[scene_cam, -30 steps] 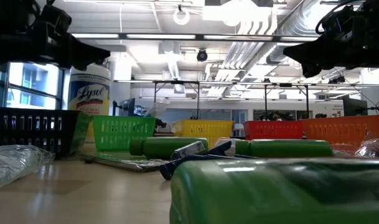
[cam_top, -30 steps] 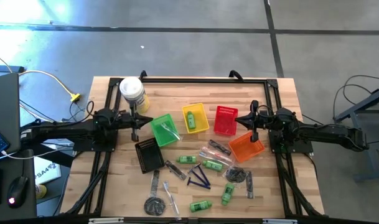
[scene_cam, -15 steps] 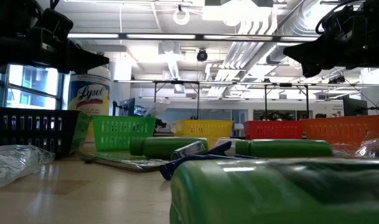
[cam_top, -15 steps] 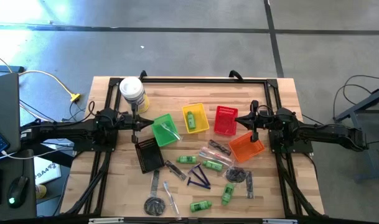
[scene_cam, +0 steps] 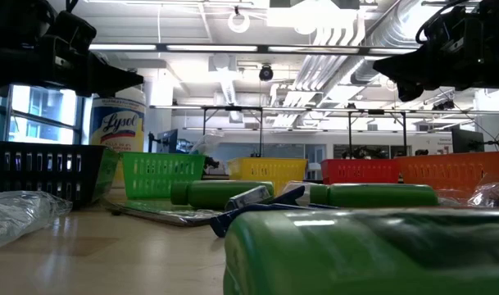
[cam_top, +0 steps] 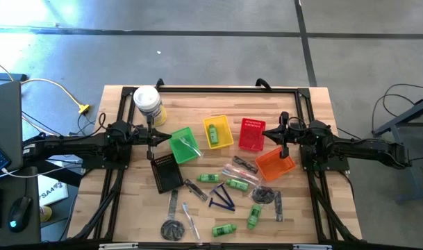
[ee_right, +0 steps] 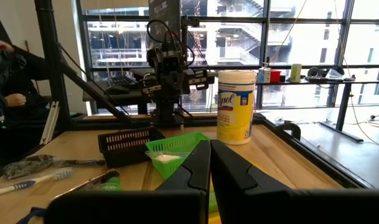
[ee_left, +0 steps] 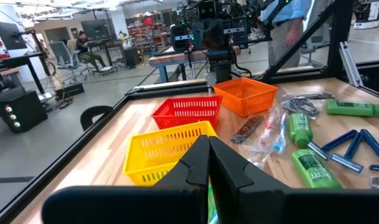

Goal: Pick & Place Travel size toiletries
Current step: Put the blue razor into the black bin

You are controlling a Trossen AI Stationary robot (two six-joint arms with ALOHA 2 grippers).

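Note:
The toiletries lie scattered on the near half of the table: green mini bottles point(cam_top: 210, 178) point(cam_top: 254, 217), dark blue razors point(cam_top: 223, 198), a dark comb point(cam_top: 195, 188), a clear toothbrush point(cam_top: 190, 219) and a round piece point(cam_top: 173, 229). One green bottle point(cam_top: 213, 132) lies in the yellow basket, and a clear item point(cam_top: 187, 144) lies in the green basket. My left gripper point(cam_top: 151, 142) hangs shut above the table beside the green basket point(ee_left: 209, 163). My right gripper point(cam_top: 283, 142) hangs shut between the red and orange baskets point(ee_right: 210, 163). Neither gripper holds anything.
Five small baskets stand across the middle: black point(cam_top: 167, 172), green point(cam_top: 183, 144), yellow point(cam_top: 218, 132), red point(cam_top: 251, 134) and orange point(cam_top: 274, 164). A white canister with a yellow label point(cam_top: 148, 103) stands at the far left. A black frame point(cam_top: 225, 89) runs round the table's edges.

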